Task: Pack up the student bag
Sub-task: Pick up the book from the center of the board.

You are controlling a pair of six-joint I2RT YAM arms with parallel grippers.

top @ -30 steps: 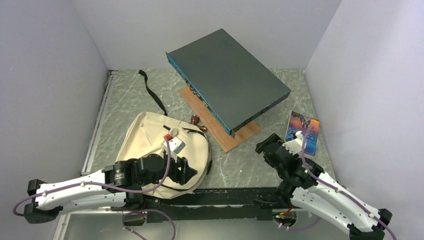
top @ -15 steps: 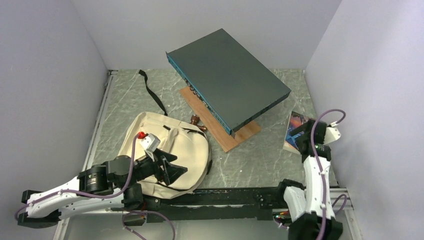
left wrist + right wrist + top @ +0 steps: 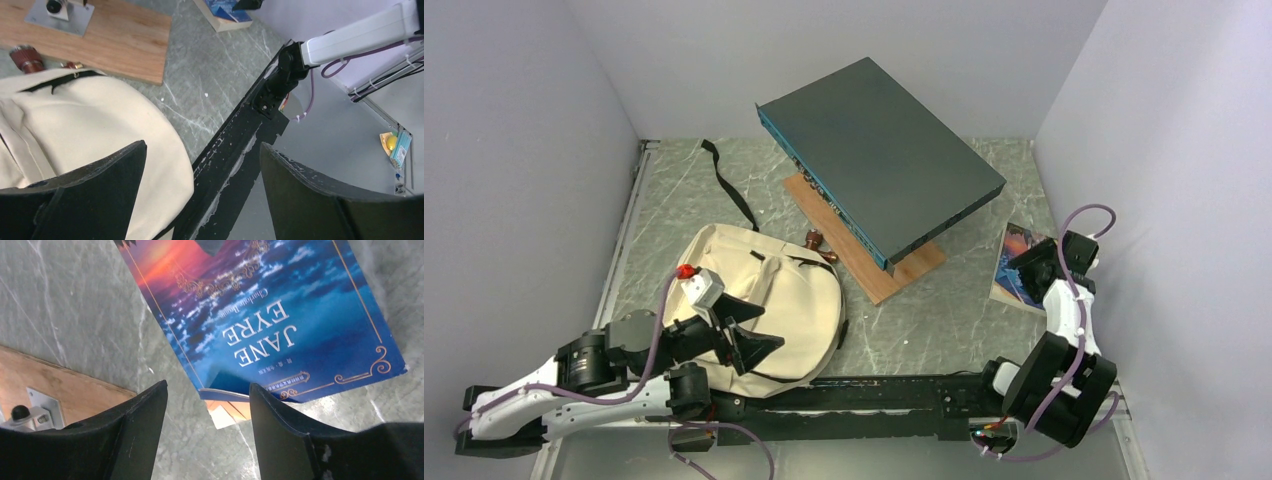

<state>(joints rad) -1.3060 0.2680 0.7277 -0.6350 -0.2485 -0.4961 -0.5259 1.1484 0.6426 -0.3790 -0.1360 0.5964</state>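
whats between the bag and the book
Top view: the near end of the wooden board, under the grey box, sits between the student bag and the book; otherwise bare table.

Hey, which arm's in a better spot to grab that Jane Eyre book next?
Right. The right gripper hangs directly over the Jane Eyre book, jaws apart above its edge. The left gripper is open over the student bag, far on the other side.
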